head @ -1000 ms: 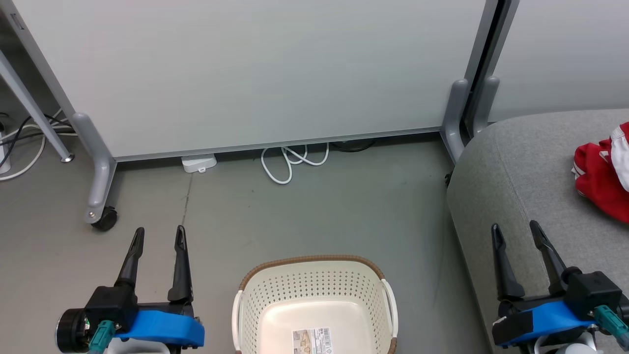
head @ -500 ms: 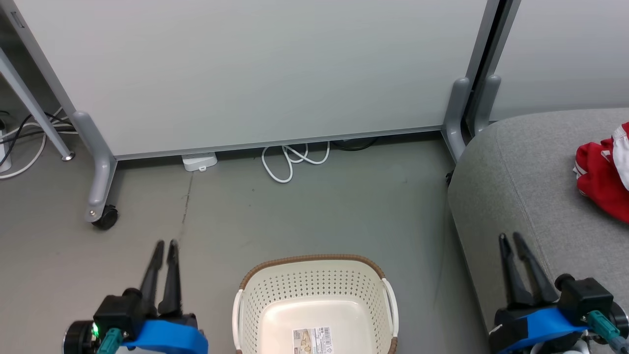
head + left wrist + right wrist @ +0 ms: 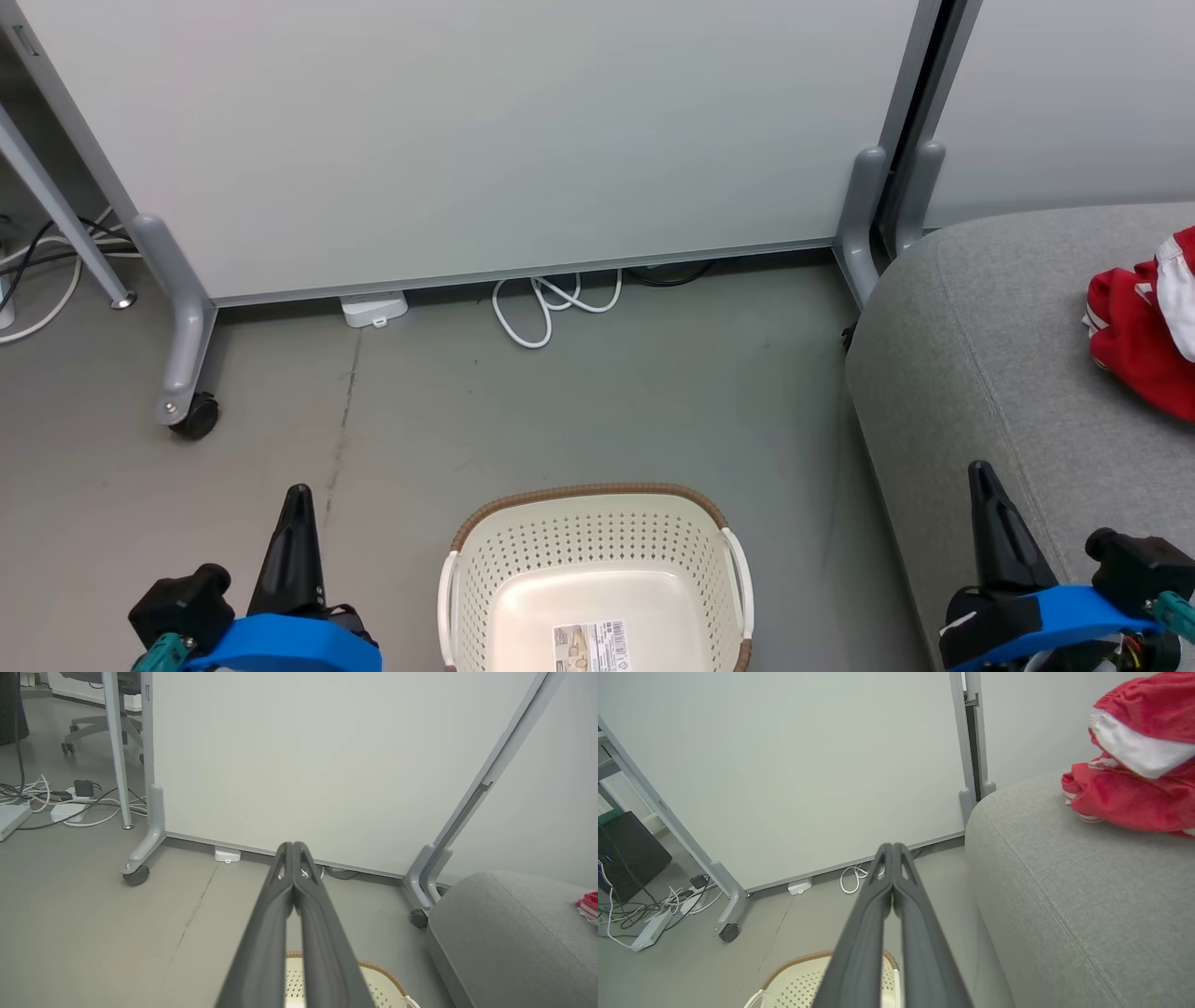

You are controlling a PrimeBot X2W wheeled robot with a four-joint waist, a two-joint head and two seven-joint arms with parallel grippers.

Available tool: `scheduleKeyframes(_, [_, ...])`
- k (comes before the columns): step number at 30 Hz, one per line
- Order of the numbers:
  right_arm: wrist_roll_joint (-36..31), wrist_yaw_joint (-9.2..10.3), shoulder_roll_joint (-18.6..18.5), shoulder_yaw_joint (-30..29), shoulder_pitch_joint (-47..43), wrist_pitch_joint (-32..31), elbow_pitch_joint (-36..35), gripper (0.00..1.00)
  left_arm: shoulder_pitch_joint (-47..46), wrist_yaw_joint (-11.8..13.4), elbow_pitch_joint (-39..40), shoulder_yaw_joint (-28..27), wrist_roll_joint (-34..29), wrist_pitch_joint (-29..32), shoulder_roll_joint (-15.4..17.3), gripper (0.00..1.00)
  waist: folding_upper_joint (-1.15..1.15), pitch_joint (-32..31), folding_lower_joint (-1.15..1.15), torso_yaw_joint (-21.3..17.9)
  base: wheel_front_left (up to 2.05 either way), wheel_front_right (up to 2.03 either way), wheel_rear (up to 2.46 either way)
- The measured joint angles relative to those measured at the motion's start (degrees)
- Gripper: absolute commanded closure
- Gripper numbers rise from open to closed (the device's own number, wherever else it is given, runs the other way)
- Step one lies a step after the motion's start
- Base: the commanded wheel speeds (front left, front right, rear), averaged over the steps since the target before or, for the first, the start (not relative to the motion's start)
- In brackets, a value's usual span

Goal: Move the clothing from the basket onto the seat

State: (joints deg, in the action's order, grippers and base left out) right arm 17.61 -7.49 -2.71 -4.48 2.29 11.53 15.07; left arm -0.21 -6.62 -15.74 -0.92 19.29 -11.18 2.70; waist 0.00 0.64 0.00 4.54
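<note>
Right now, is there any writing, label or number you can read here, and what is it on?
Sticker on the floor of the basket: barcode and print, too small to read.
Clothing on the seat: no lettering visible.
Nothing else carries readable text.

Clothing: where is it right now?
The clothing lies heaped on the seat at the far right edge of the head view, up and to the right of the basket.
</note>
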Motion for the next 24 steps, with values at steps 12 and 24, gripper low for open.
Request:
scheduleKeyframes(12, [12.3, 0.0, 0.01, -0.21, 0.13, -2.87, -0.3, 1.0, -0.8, 0.0, 0.32, -0.65, 12.03, 2.78, -0.01, 1.0, 0.0, -0.05, 0.0, -0.48, 0.0, 0.0, 0.0])
scheduleKeyframes(24, [23.06, 0.0, 0.01, -0.52, 0.57, -5.42, -0.41, 1.0, -1.46, -0.05, 0.54, -1.65, 22.53, 5.31, 0.0, 1.0, 0.0, -0.09, 0.01, -0.95, 0.0, 0.0, 0.0])
